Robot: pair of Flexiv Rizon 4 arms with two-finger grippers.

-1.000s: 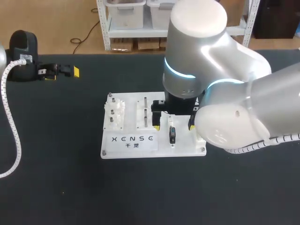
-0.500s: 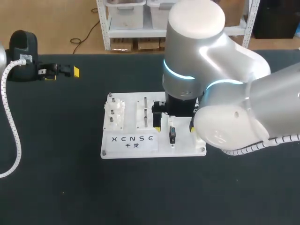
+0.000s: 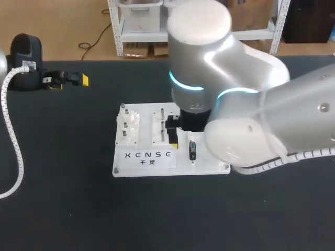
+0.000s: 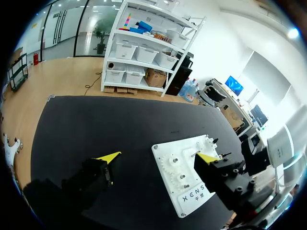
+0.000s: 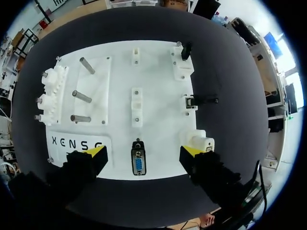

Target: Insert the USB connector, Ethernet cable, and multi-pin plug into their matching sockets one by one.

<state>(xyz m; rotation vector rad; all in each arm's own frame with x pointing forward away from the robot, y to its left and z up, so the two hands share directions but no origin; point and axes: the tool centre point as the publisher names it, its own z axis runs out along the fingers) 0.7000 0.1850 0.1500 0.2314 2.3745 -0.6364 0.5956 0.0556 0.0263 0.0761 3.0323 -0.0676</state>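
Black tabletop, white plastic socket board: right gripper, fingers spread empty, should centre squarely over the blue multi-pin plug before closing; left gripper likewise spread.

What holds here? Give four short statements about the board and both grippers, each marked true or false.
1. The right gripper is open and empty above the white board. True.
2. The left gripper is shut on a cable. False: it is open and empty, clear of the board.
3. The blue multi-pin connector lies below the gap between the right gripper's fingers. True.
4. The white gears lie on the black table, off the board. False: they are mounted along one edge of the board.
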